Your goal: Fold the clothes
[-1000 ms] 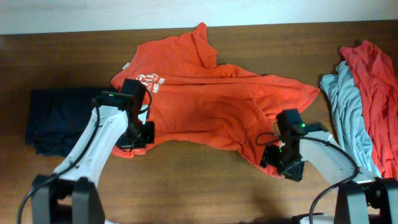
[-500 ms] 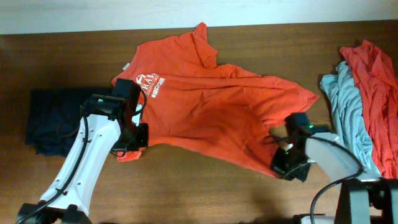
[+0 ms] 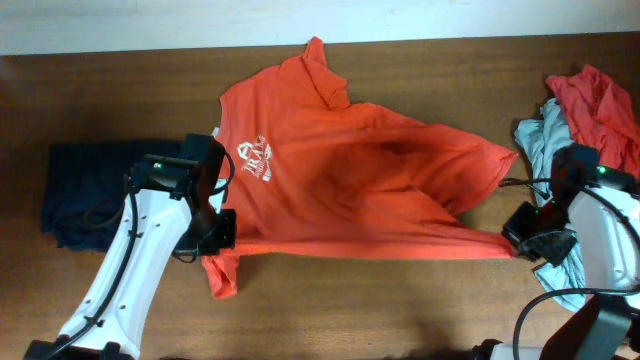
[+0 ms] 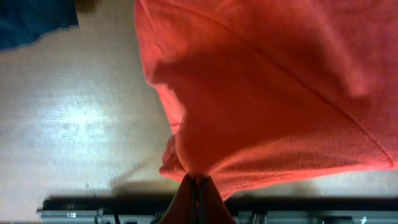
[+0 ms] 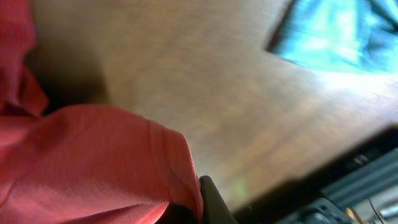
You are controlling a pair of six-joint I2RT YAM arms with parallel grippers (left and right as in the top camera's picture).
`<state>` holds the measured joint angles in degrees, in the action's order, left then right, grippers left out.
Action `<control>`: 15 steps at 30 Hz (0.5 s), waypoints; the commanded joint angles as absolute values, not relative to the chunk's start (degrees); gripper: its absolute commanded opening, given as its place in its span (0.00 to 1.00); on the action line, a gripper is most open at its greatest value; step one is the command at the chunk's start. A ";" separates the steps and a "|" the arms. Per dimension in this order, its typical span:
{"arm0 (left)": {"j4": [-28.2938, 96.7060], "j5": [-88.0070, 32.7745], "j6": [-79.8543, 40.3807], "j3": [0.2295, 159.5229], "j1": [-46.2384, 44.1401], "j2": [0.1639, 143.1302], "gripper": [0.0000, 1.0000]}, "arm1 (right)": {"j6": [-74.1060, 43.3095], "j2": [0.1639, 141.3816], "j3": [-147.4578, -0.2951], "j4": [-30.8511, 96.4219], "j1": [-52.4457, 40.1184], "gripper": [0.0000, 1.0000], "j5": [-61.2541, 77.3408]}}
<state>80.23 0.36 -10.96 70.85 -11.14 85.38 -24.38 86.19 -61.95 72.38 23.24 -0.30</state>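
The orange-red T-shirt (image 3: 350, 190) lies across the middle of the bench (image 3: 450, 70), print (image 3: 255, 160) up, its near hem drawn in a fairly straight line between the two arms. The left gripper (image 3: 222, 232) is clenched on the near-left corner, where fabric bunches right at the fingertips in the wrist view. The right gripper (image 3: 522, 238) is clenched on the near-right end of the hem.

The step in hand looks like stretching the shirt flat before the first fold. To do it well, hold both ends level and pull apart evenly, only until the dark slack in the middle smooths out. Then lower the hem together, so it lands parallel to the near edge. The loose flap hanging below the left grip and the crumpled far sleeve would both need flattening afterwards.

On the right, the grey-blue shirt (image 3: 535, 140) and the red shirt (image 3: 600, 105) are heaped near the right arm, and further pulling that way risks snagging them. The navy shirt (image 3: 85, 190) lies beside the left arm, apart from the orange-red one.
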 commanded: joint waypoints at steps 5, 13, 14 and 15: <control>87.53 2.13 -8.86 74.32 -10.87 82.61 0.01 | -22.04 85.52 -63.02 74.85 25.50 0.04 -7.40; 93.76 0.21 -8.21 75.44 -10.87 77.23 0.01 | -21.23 82.37 -63.24 77.80 25.56 0.04 -8.64; 93.73 0.21 -8.21 75.44 -10.87 76.71 0.04 | -21.23 81.93 -63.24 77.82 25.56 0.04 -8.62; 93.67 0.27 -8.21 75.44 -10.87 76.36 0.08 | -21.26 81.52 -63.24 77.80 25.56 0.04 -8.60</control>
